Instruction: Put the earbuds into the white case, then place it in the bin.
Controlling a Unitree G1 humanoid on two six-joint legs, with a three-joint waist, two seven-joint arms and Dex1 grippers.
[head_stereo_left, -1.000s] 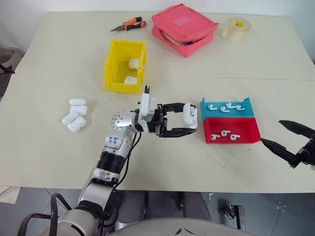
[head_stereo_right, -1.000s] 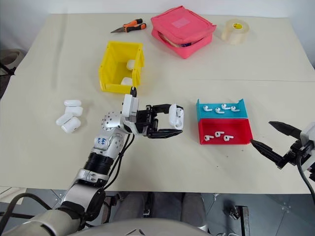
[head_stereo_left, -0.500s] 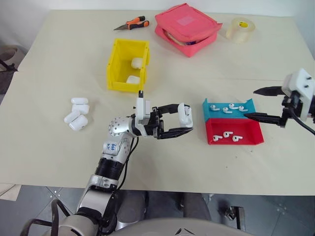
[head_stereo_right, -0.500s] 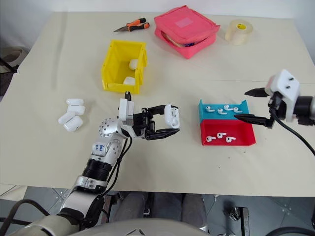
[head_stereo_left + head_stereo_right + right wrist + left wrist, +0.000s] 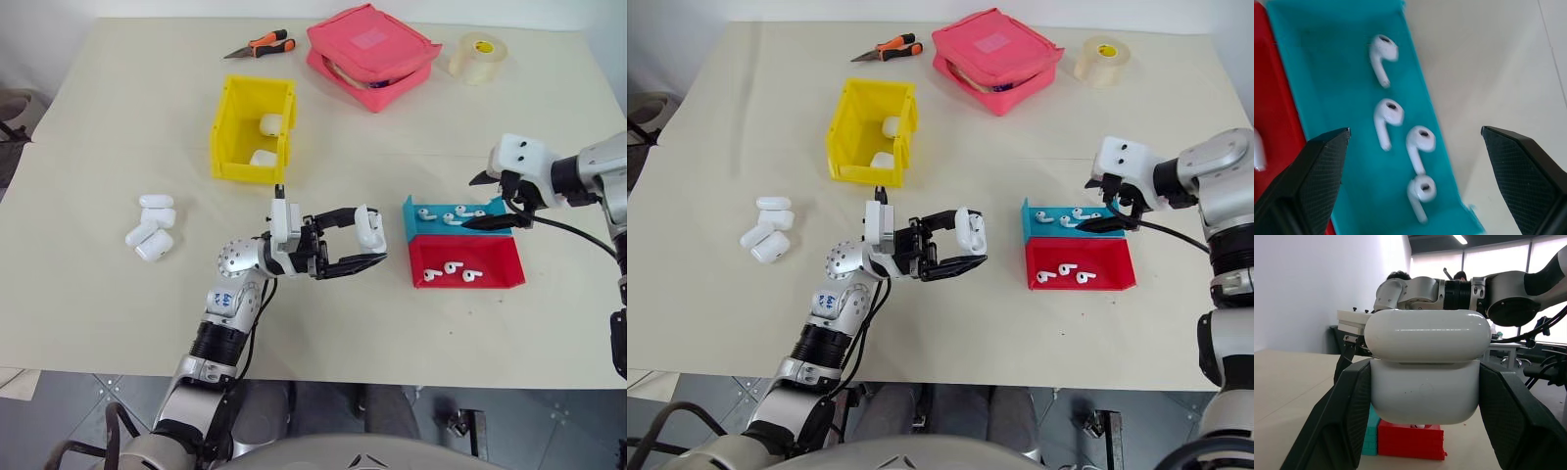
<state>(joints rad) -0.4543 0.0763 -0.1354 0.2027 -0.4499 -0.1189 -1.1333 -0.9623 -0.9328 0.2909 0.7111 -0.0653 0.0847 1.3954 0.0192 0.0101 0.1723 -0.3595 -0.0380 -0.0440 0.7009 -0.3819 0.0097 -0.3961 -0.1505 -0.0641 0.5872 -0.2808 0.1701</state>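
Observation:
My left gripper (image 5: 367, 237) is shut on the white case (image 5: 370, 227) and holds it above the table's middle, just left of the trays. In the left wrist view the case (image 5: 1425, 382) sits between both fingers, lid on top. Several earbuds (image 5: 451, 213) lie in the blue tray (image 5: 495, 208), and three more earbuds (image 5: 455, 268) lie in the red tray (image 5: 502, 274). My right gripper (image 5: 472, 202) hangs open just over the blue tray; its wrist view shows the earbuds (image 5: 1388, 115) lying between its spread fingers (image 5: 1317, 166). The yellow bin (image 5: 227, 127) stands at the back left with two cases (image 5: 265, 142) inside.
Several spare white cases (image 5: 150, 226) lie in a cluster at the left. A pink zip pouch (image 5: 369, 54), a tape roll (image 5: 477, 54) and orange-handled pliers (image 5: 260, 47) sit along the far edge.
My right arm has swung up from the table's near right edge to above the blue tray, fingers still open. The left gripper keeps the case in the same place.

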